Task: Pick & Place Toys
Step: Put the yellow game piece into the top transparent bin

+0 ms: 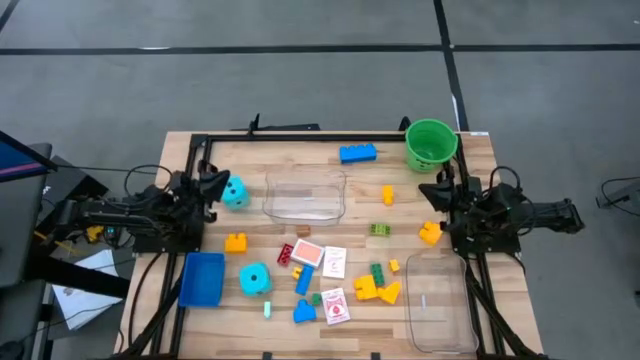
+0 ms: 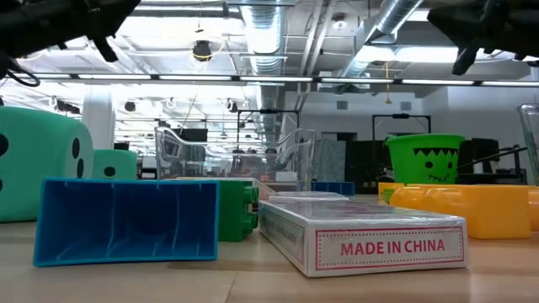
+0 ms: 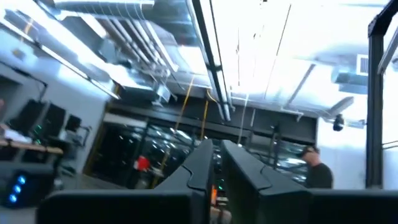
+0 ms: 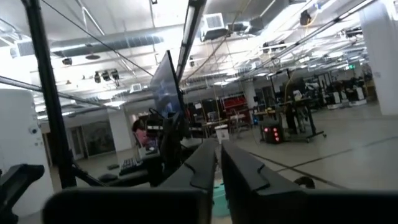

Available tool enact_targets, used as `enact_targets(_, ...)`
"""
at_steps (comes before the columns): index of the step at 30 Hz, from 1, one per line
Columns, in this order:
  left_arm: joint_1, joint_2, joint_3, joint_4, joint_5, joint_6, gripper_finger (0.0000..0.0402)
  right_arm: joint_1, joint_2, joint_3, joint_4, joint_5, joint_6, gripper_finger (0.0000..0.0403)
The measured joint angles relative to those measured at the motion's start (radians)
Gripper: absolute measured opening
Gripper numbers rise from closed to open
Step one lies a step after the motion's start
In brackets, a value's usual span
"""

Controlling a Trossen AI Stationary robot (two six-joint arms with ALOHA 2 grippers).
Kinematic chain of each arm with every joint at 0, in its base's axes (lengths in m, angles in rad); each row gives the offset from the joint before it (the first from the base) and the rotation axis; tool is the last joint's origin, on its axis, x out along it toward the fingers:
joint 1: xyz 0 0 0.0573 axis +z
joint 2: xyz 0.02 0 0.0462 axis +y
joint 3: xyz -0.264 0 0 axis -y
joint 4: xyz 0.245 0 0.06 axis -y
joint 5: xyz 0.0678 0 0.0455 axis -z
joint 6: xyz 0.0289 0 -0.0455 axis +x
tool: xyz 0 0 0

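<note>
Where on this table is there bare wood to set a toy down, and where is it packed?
Bare wood lies between the blue brick and the teal die, and between the green bucket and the yellow brick. It is crowded among the picture cards, between the blue tray and the front clear tub.

I am operating in a large industrial lab or workshop hall. Evidence: exposed silver ventilation ducts point(image 2: 268, 34) and pipes run under an open ceiling with long strip lights point(image 3: 208, 46). The floor point(image 1: 300, 70) is bare grey concrete marked with dark lines. Beyond the wooden table point(image 1: 300, 140) stand further workstations with monitors point(image 4: 166, 87), equipment racks, and a person point(image 3: 317, 168) in the background.
</note>
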Motion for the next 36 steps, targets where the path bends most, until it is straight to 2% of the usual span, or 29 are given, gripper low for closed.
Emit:
enact_targets(4, 0.000, 0.001, 0.021, 0.002, -0.002, 0.097, 0.0090, 0.000, 0.000, 0.050, -0.048, 0.040, 0.000, 0.0087)
enact_targets(11, 0.000, 0.014, 0.070, -0.003, -0.049, 0.264, 0.0248, 0.002, 0.057, 0.154, -0.143, 0.135, 0.014, 0.0201)
enact_targets(14, 0.000, 0.036, 0.093, -0.003, -0.121, 0.323, 0.0303, 0.002, 0.128, 0.196, -0.171, 0.158, 0.043, 0.0226)
enact_targets(17, 0.000, 0.063, 0.116, -0.003, -0.187, 0.352, 0.0337, 0.002, 0.236, 0.238, -0.173, 0.226, 0.045, 0.0235)
enact_targets(21, 0.001, 0.103, 0.141, -0.004, -0.250, 0.357, 0.0355, 0.002, 0.417, 0.326, -0.204, 0.400, 0.066, 0.0235)
enact_targets(25, 0.001, 0.136, 0.157, -0.001, -0.291, 0.402, 0.0350, 0.002, 0.591, 0.438, -0.375, 0.563, 0.196, 0.0235)
enact_targets(30, 0.001, 0.151, 0.160, 0.016, -0.316, 0.407, 0.0337, -0.001, 0.832, 0.549, -0.592, 0.637, 0.465, 0.0235)
enact_targets(36, 0.001, 0.151, 0.160, 0.015, -0.325, 0.406, 0.0327, -0.021, 1.072, 0.609, -0.847, 0.641, 0.853, 0.0235)
